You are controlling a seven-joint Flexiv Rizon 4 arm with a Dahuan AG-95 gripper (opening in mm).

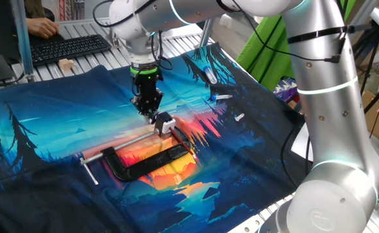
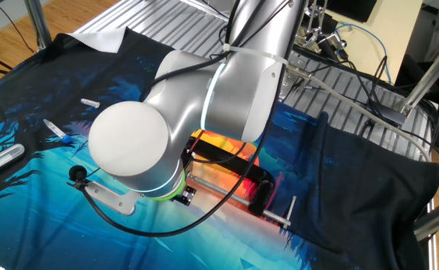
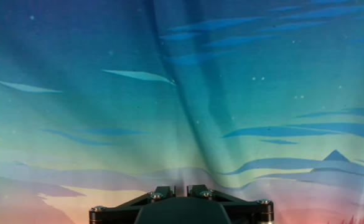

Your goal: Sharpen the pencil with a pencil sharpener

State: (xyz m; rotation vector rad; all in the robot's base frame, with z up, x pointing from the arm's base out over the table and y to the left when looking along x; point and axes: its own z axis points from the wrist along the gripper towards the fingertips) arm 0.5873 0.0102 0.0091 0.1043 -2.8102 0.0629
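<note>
I find the pincer (image 1: 151,115) closed, jaws nearly together just beside the sharpener (image 1: 164,123), which sits at the clamp (image 1: 147,162) on the worktop; whether it grips the pencil I cannot tell.

Black clamp (image 1: 147,163), plastic tubes, printed cloth (image 1: 40,142)

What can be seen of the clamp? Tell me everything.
The clamp is a big black C-shaped frame lying flat on the printed cloth, on its orange patch. A steel rod with a short crossbar at its outer end runs through one arm toward the sharpener, seemingly held between its ends. The other fixed view shows it partly hidden behind the arm.
</note>
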